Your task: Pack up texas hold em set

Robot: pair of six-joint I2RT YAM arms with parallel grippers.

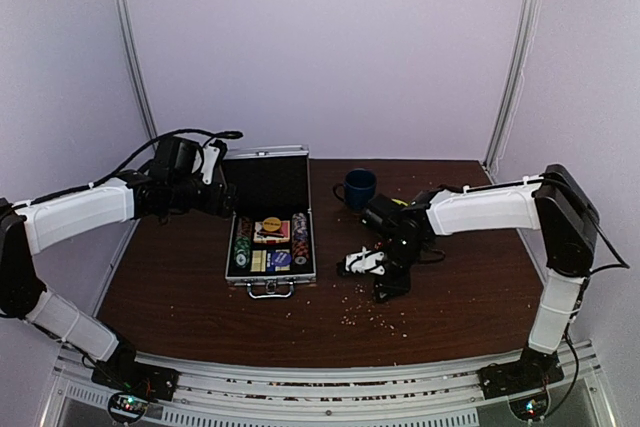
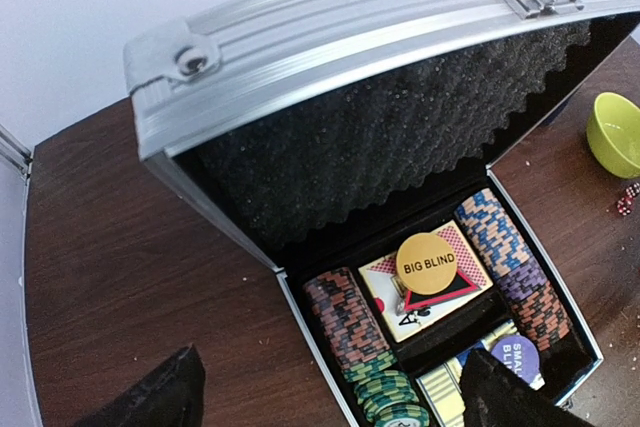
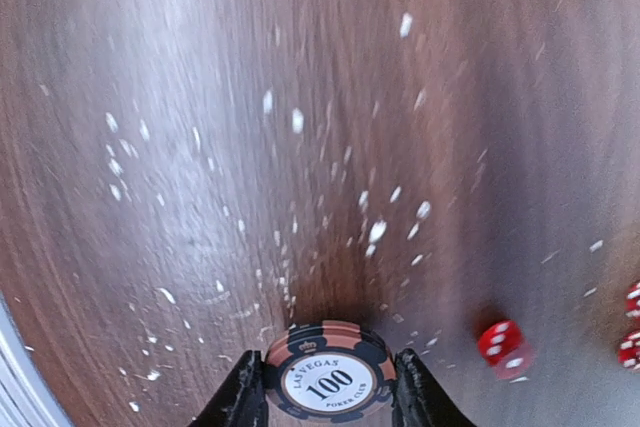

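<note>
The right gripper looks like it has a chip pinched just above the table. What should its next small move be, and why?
Probably lift slightly and carry the chip left toward the briefcase. The right gripper is shut on a 100 chip over bare table, while the briefcase stands open, lid up, with chip rows showing. The red dice lying loose nearby can wait.

Left arm (image 1: 80, 212) reaches in from 9 o'clock, left gripper (image 2: 335, 387) wide open. Right arm (image 1: 490, 209) from 3 o'clock, right gripper (image 3: 328, 397) pinching a poker chip (image 3: 328, 377).
</note>
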